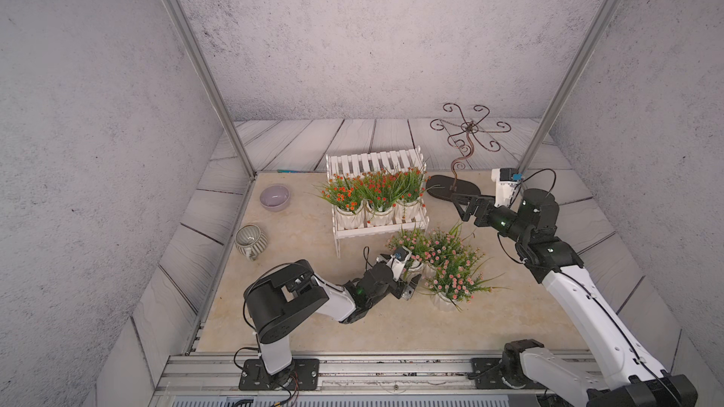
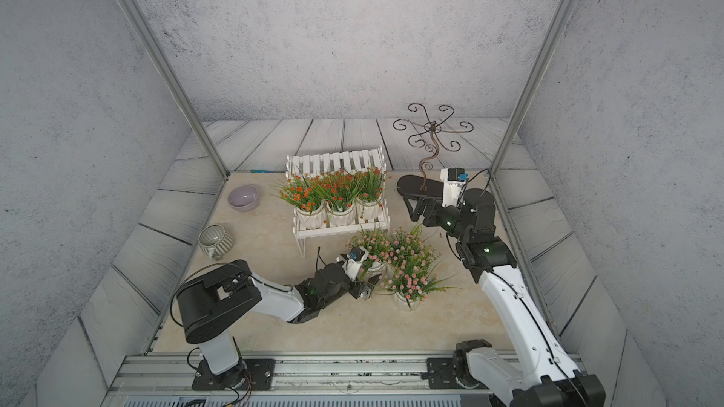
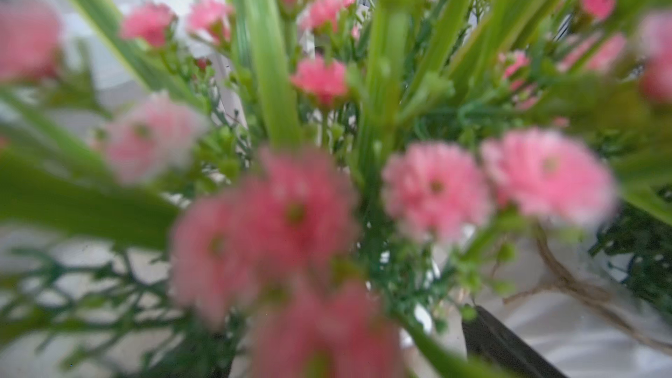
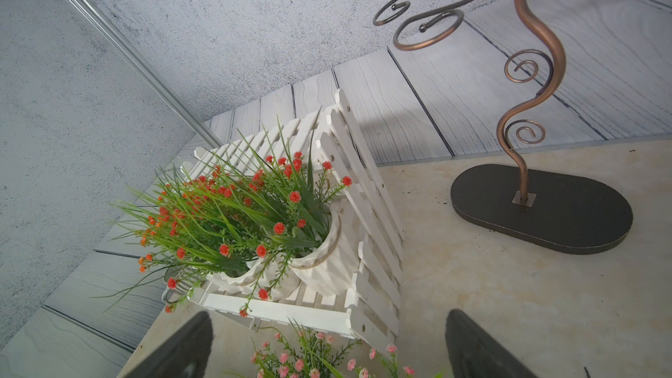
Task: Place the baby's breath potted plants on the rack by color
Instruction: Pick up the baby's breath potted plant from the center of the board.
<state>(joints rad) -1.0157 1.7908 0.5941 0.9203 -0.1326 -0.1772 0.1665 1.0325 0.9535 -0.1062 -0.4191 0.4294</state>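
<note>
Fingers of the left gripper [image 1: 407, 274] stand spread wide and hold nothing. One dark finger [image 3: 502, 347] shows just beside a white pot wall in the left wrist view, but blurred pink blooms fill that view, so I cannot tell whether it touches. The gripper sits low on the 9 o'clock side of the leftmost pink plant [image 1: 405, 238], whose pot is mostly hidden behind the wrist.

All three pink plants crowd together on the table at about 5 o'clock from the rack [image 1: 374, 160], with their leaves overlapping. The three orange-red plants [image 1: 378, 189] fill the rack's lower tier in a row. The upper tier looks bare, so the pinks probably belong there.

At 3 o'clock from the rack, the right gripper [image 1: 462, 207] hangs with its fingers fully apart and empty, close to the metal stand [image 1: 442, 184].

Each plant looks light but top-heavy. The ribbed pot seems hard and possibly slick, while the foliage is soft and springy. The best hold is likely across the pot body under the twine band, never on the stems. Tangled leaves may drag a neighbouring pot along during a lift.
</note>
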